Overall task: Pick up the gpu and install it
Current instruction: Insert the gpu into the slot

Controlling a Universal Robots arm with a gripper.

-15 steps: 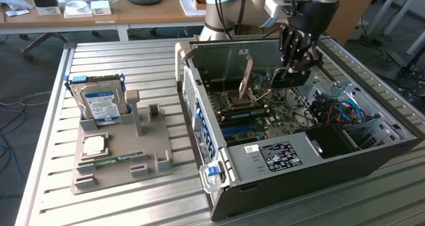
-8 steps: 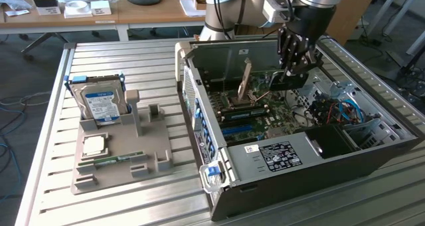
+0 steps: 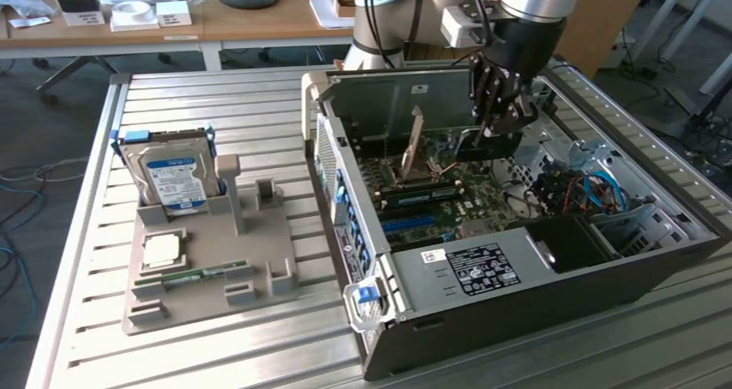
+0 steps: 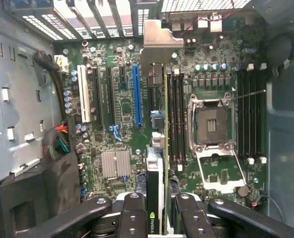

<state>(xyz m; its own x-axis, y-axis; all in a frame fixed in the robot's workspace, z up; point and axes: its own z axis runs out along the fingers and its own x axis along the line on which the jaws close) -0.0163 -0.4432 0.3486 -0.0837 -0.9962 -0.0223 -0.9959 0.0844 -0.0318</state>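
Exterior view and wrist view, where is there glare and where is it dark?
Exterior view: a pale sheen on the ribbed metal table, deep shadow inside the computer case. Wrist view: the motherboard evenly lit, the gripper holding the gpu dark against it.

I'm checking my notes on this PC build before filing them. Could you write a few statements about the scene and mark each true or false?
1. The gripper holds the graphics card inside the computer case. True.
2. The hard drive lies inside the case. False: it stands upright in the grey holder outside it.
3. The processor socket on the motherboard is empty. True.
4. The memory stick is in the gripper. False: it lies on the grey holder.
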